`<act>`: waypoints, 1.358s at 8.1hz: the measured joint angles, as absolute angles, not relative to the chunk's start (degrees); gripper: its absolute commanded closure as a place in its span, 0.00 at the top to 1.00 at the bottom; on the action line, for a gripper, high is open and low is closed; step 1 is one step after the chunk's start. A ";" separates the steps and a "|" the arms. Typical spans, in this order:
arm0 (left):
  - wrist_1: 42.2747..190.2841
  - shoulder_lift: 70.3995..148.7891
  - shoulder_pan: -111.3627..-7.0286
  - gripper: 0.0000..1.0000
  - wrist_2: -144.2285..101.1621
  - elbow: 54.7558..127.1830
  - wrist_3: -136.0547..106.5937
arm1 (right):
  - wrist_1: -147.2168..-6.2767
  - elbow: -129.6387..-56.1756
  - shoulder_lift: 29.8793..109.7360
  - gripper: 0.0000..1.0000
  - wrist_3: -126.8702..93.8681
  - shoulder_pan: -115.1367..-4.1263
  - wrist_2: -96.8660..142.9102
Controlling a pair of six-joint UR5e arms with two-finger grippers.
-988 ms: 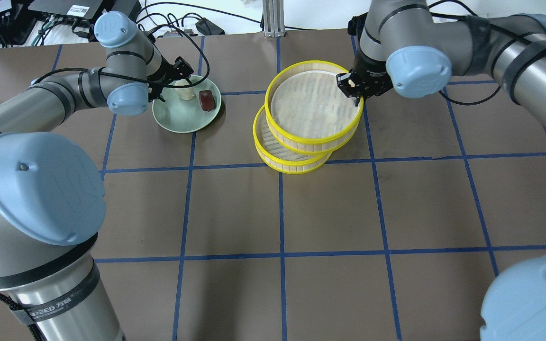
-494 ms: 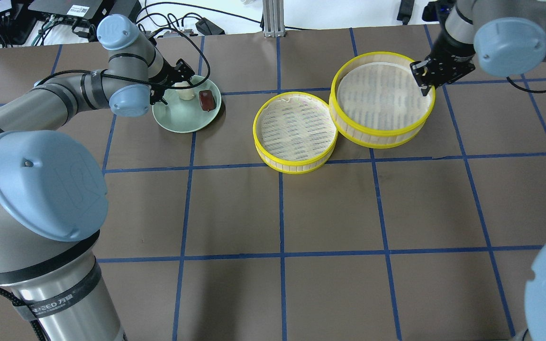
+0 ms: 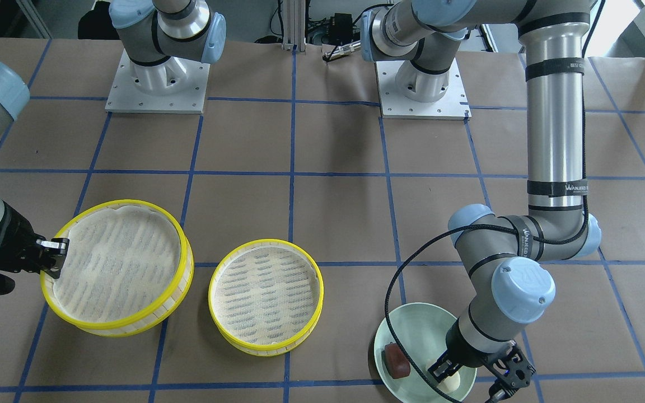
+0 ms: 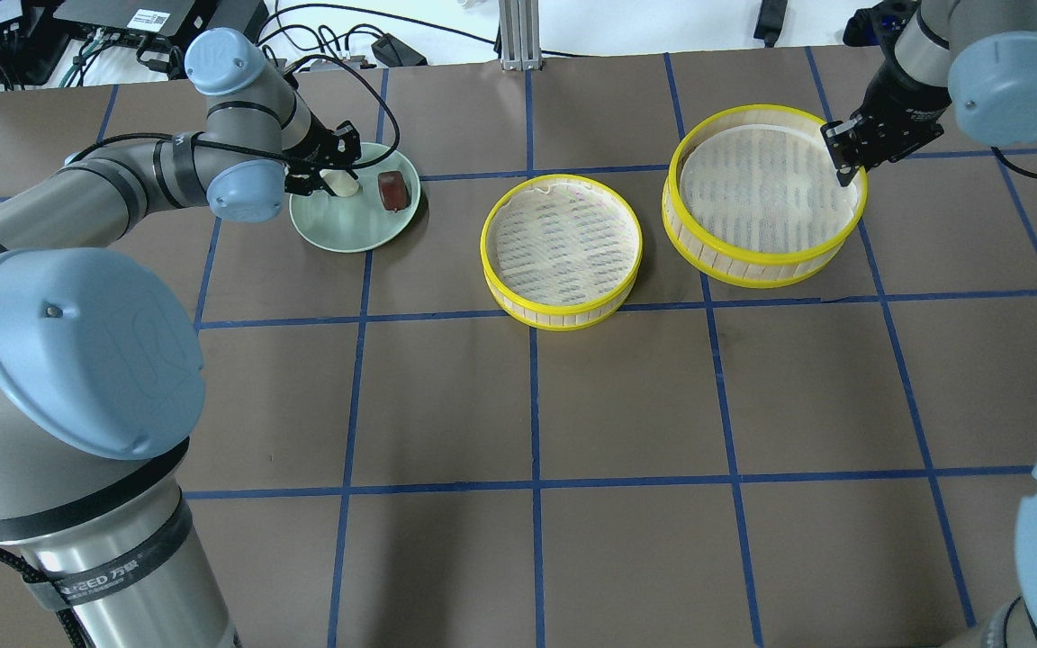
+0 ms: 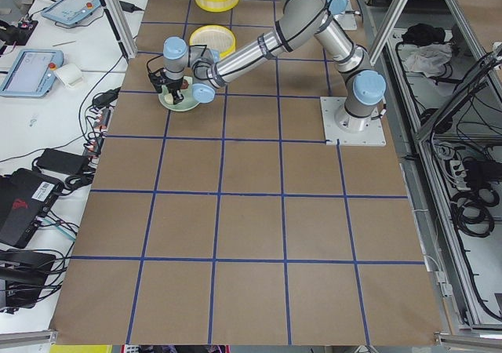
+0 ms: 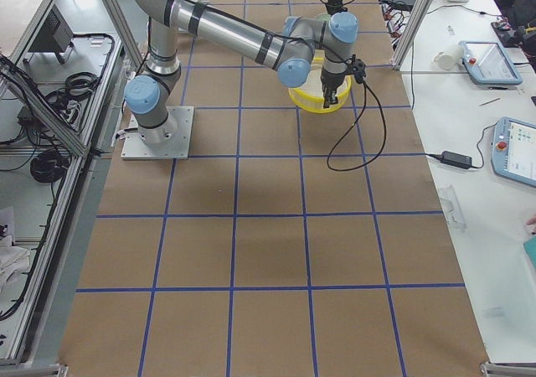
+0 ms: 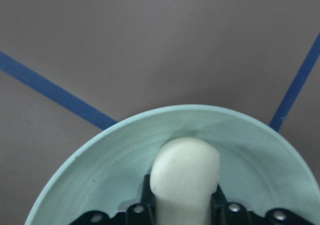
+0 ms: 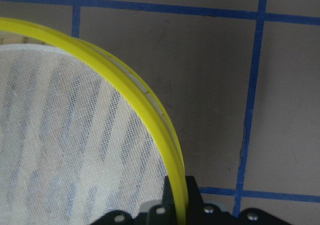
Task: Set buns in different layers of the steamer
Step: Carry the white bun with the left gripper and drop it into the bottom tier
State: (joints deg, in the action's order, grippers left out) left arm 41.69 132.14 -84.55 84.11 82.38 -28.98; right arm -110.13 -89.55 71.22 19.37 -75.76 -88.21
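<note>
The cream-white bun sits on the pale green plate. My left gripper is closing on it, and the left wrist view shows the bun between the fingers. The dark reddish-brown bun lies beside it on the plate. My right gripper is shut on the yellow rim of one steamer tray. The rim runs between its fingers. This tray is held clear of the table. The other tray stands on the table to its left, empty.
Cables and electronics lie beyond the table's far edge. The left arm's black cable loops over the plate. Both arm bases stand on the robot's side of the table.
My right gripper has carried the upper tray off the lower one and out to the right, so the two now are side by side. My left gripper has stayed at the plate and is closing on the white bun.
</note>
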 measured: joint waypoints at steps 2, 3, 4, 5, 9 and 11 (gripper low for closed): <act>42.27 130.83 -84.56 0.00 84.10 82.65 -29.11 | -110.13 -89.70 71.13 0.00 19.56 -75.70 -88.16; 43.97 129.18 -84.69 0.00 83.98 82.78 -29.13 | -110.13 -89.76 71.11 0.00 19.59 -75.68 -88.16; 46.94 126.73 -84.87 0.00 83.78 82.87 -29.12 | -110.13 -89.79 71.11 0.00 19.59 -75.68 -88.19; 49.72 124.17 -85.40 0.00 83.67 82.92 -29.07 | -110.13 -89.81 71.11 0.00 19.60 -75.67 -88.22; 50.96 119.69 -94.33 0.00 83.63 82.99 -34.30 | -110.13 -89.89 71.10 0.00 19.71 -75.67 -88.21; 49.80 119.40 -100.52 0.00 83.62 83.68 -38.51 | -110.13 -89.91 71.04 0.00 19.77 -75.67 -88.17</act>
